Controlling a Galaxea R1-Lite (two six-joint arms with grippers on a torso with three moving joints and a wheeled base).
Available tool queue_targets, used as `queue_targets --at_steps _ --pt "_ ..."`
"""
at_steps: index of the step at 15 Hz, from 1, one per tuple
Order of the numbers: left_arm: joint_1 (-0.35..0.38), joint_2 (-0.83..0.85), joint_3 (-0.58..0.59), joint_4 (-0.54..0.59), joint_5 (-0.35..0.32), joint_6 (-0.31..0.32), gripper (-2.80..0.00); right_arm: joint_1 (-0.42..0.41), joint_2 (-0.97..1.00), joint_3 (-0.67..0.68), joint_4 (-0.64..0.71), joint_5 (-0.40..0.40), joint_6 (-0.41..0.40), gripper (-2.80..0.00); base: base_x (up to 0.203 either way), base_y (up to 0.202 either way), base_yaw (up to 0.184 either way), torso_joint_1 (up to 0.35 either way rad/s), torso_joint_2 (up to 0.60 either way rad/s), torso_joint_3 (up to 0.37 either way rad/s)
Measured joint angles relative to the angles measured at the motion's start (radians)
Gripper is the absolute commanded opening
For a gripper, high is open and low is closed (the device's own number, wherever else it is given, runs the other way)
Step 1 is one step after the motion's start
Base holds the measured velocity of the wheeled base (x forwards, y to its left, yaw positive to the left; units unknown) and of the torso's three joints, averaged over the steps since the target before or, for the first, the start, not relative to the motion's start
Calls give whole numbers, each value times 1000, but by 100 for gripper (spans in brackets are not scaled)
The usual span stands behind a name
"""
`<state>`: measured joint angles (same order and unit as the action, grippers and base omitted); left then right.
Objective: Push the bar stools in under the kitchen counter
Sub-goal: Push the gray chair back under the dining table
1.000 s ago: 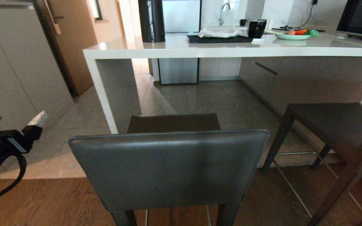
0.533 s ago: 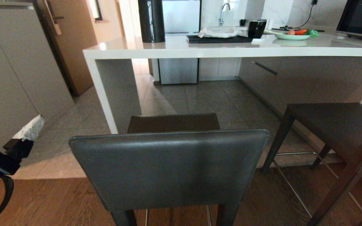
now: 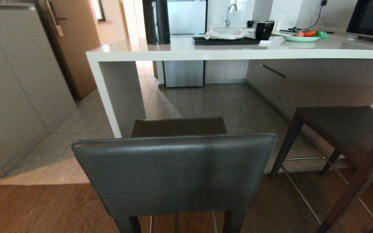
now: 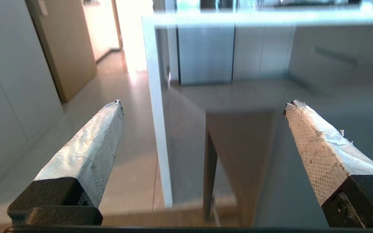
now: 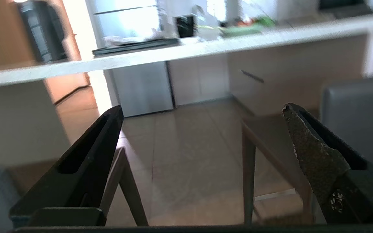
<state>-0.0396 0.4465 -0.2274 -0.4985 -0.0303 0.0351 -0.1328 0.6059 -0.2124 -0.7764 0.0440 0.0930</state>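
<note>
— Now, nearer dark grey leather-backed bar stool (image 3: 176, 171)?
— Pulled out, seat just short of glossy off-white stone kitchen counter (image 3: 238, 51) edge; open tile beneath. Second dark stool (image 3: 345, 129) likewise out, rightward.
— Grippers?
— Left gripper (image 4: 202, 106) and right gripper (image 5: 202, 111) spread wide, holding nothing.

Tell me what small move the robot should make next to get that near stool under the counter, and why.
Probably bring the open left gripper up to the near bar stool's backrest to push. The stool stands directly ahead, its seat short of the kitchen counter, with bare floor beneath the slab. Neither gripper touches it; the right gripper is open too.
</note>
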Motion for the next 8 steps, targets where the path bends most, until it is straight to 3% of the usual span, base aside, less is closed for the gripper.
queue_targets --at_steps 3,6,8 --pt "15 -164 15 201 -36 34 0 -54 -86 49 10 142 -50 0 0 0 0 0 0 0" --pt "28 -251 62 226 -111 42 0 -43 -175 40 87 356 -30 0 0 0 0 0 0 0" --pt "30 -278 81 230 -120 39 0 6 -223 -3 179 471 1 0 0 0 0 0 0 0"
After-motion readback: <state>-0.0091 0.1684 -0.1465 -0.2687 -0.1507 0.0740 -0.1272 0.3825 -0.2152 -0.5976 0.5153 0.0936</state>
